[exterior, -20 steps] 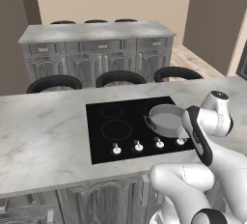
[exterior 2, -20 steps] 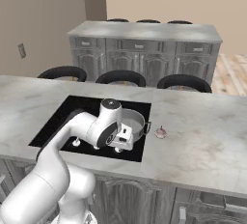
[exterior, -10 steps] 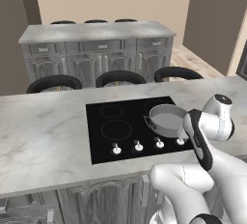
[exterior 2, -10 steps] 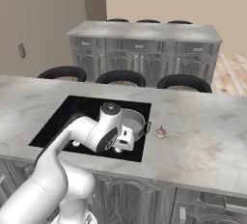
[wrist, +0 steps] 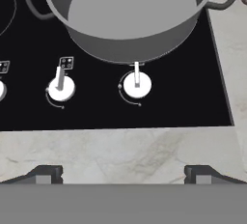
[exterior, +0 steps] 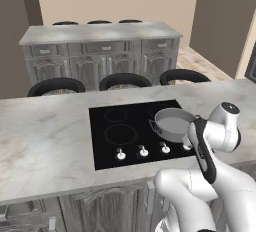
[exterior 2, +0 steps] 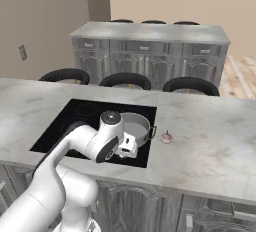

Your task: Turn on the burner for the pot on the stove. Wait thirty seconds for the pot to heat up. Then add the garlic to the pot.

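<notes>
The grey pot (wrist: 130, 15) stands on the black stove (wrist: 29, 112) at its front right ring, just behind the knob row. My gripper (wrist: 123, 175) hangs open over the counter's front strip, and nothing is between its fingertips (wrist: 46, 174). The rightmost white knob (wrist: 137, 84) lies ahead of it, and a second knob (wrist: 61, 88) sits to the left. From the right base view, the gripper (exterior 2: 129, 146) is in front of the pot (exterior 2: 135, 126), and the small pinkish garlic (exterior 2: 166, 137) lies on the marble to the pot's right. The left base view shows the pot (exterior: 172, 124) behind my wrist.
The marble counter (exterior 2: 210, 146) stretches around the stove (exterior: 125, 131). Black stools (exterior: 122, 81) line its far side, with a grey cabinet island (exterior: 100, 51) beyond. My white forearm (exterior: 220, 176) covers the stove's front right corner in the left base view.
My hand has drifted slightly back toward the counter's front edge. The pot, the garlic and the knobs have not moved.
</notes>
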Available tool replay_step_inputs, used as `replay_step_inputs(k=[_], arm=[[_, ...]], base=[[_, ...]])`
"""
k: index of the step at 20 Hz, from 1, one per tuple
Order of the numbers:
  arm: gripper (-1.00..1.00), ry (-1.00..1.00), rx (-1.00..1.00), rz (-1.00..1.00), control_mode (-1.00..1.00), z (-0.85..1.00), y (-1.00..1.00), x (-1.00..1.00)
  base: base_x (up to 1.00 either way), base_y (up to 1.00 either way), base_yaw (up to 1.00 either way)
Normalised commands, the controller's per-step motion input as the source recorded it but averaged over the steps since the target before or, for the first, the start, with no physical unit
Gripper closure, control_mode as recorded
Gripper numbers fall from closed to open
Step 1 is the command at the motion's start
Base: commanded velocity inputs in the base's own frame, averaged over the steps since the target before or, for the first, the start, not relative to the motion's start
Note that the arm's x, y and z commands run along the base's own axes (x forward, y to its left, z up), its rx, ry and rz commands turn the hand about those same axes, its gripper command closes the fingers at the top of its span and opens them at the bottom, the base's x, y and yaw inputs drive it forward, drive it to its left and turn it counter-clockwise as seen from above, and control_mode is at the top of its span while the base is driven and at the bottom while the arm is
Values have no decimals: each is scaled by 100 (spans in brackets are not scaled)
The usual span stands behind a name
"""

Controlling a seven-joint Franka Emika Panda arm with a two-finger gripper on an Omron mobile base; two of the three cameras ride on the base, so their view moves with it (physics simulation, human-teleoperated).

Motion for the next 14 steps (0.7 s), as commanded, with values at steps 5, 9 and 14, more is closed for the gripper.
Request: replay_step_inputs(k=[5, 9, 14], arm=[[-100, 3, -1, -1, -100, -1, 6, 10], [-100, 0, 0, 0, -100, -9, 1, 27], [-100, 0, 0, 0, -100, -18, 0, 31]], base=[[0, 0, 0], [0, 0, 0], [0, 0, 0]])
